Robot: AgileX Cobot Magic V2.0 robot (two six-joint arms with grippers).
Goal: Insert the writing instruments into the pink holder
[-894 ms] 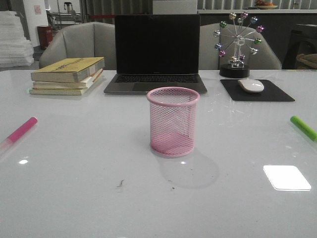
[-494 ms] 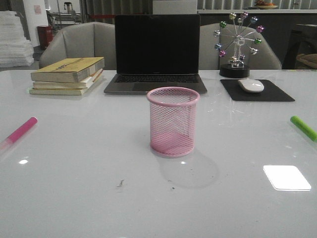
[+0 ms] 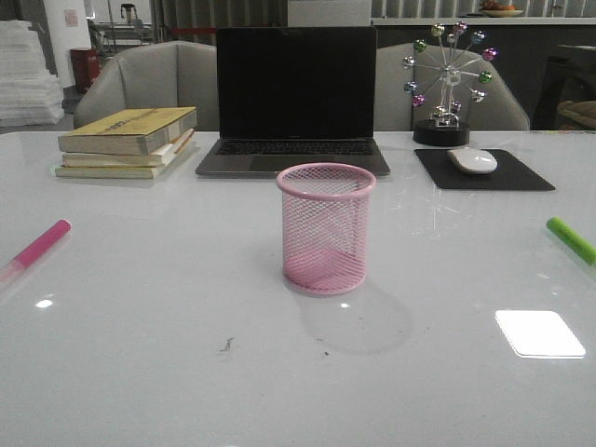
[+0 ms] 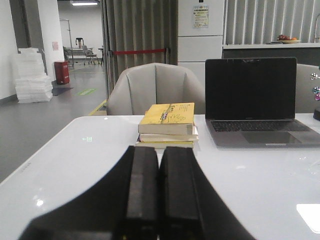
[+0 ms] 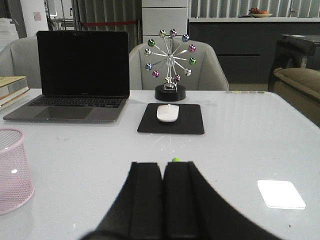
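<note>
Plastic markers look light, stiff and slick, so mid-barrel pinches suit the magenta marker (image 3: 37, 246) at 9 o'clock and green marker (image 3: 570, 238) at 3 o'clock of the pink holder (image 3: 326, 228) on the glossy surface (image 3: 168, 326), while left hand (image 4: 159, 200) and right hand (image 5: 163, 200) are both nearly closed, holding nothing.

A: The lime green marker pen (image 3: 571, 238) runs off the right edge of the front view, so its far end can't be seen. In the right wrist view only a green tip (image 5: 175, 160) peeks over the nearly closed black jaws.

B: The magenta pink marker pen (image 3: 37, 247) has its pale end blurring into the table's glare at the left edge.

A: The pink wire-mesh cup (image 5: 14, 169) is cut by the right wrist view's edge.

B: The silver ferris-wheel ornament (image 4: 316, 92) is mostly out of the left wrist view.
</note>
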